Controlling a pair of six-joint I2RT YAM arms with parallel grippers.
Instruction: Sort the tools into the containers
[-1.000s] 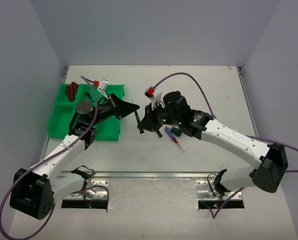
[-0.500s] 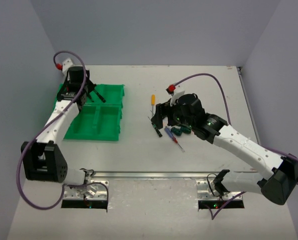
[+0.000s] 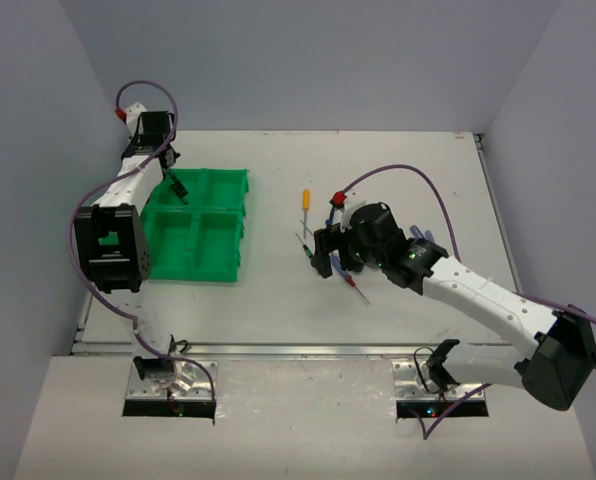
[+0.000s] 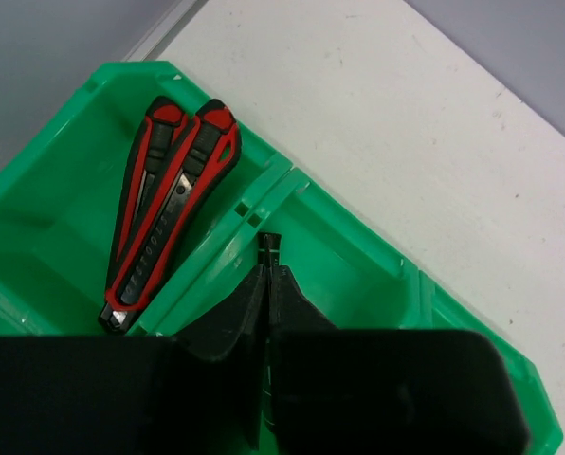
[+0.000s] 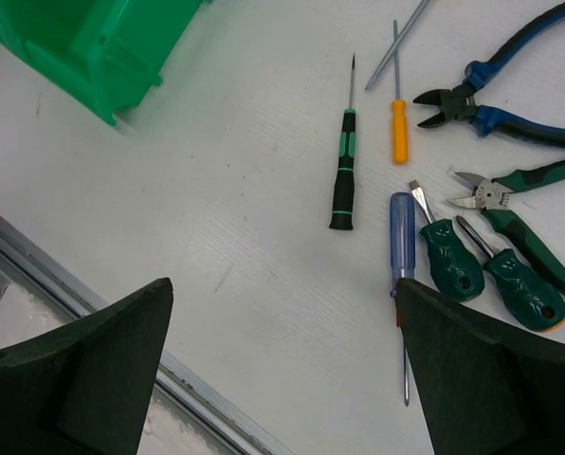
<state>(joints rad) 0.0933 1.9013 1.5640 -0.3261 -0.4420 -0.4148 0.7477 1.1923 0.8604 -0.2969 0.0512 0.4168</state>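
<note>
The green bin (image 3: 193,245) stands at the left. My left gripper (image 3: 175,187) hangs over its back row, shut on a thin black screwdriver (image 4: 268,248); a black handle end shows past the fingertips. Two red-handled cutters (image 4: 169,209) lie in the back-left compartment (image 4: 55,218). My right gripper (image 5: 282,284) is open over bare table, in the top view (image 3: 328,262) just left of the tool pile. Ahead of it lie a black-green screwdriver (image 5: 343,180), a yellow screwdriver (image 5: 398,128), a blue screwdriver (image 5: 400,232), two green stubby screwdrivers (image 5: 448,256), blue cutters (image 5: 510,95) and green pliers (image 5: 534,227).
The bin's near corner (image 5: 93,38) shows at the top left of the right wrist view. A metal rail (image 3: 298,350) runs along the table's front edge. The yellow screwdriver (image 3: 305,200) lies apart, behind the pile.
My left arm has swung from the table's middle out to the bin's back-left, carrying the thin screwdriver. My right gripper has shifted slightly right and nearer, now over the table by the pile.
</note>
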